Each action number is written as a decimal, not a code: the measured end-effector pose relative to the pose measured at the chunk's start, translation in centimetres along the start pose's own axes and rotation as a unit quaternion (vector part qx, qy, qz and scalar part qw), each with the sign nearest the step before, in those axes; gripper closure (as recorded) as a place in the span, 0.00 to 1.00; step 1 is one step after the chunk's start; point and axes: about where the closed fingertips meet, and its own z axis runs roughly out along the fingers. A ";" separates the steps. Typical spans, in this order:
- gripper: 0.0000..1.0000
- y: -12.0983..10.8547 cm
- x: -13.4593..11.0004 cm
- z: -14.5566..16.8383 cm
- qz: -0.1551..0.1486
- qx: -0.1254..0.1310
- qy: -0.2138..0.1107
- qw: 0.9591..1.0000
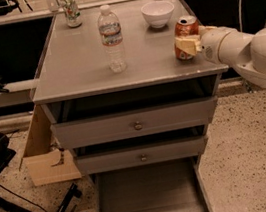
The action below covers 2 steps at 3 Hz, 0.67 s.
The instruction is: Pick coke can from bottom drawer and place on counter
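Observation:
The coke can (pixel 186 25), red with a silver top, stands upright on the counter (pixel 76 67) near its right front corner. My gripper (pixel 190 41) reaches in from the right and is open around the can, with one pale finger (pixel 187 45) across its front. The white arm (pixel 251 55) extends off to the right. The bottom drawer (pixel 148 196) is pulled open at floor level, and its flat grey inside shows nothing in it.
A water bottle (pixel 111 38) stands mid-counter, a white bowl (pixel 158 12) at the back right and a white-and-green can (pixel 71 10) at the back left. Two upper drawers with knobs (pixel 137 125) are closed. A cardboard box (pixel 47 153) and a black stand (pixel 1 165) sit on the left.

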 end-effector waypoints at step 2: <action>0.00 -0.1 -0.4 -0.4 -0.002 -0.001 -0.004 1.000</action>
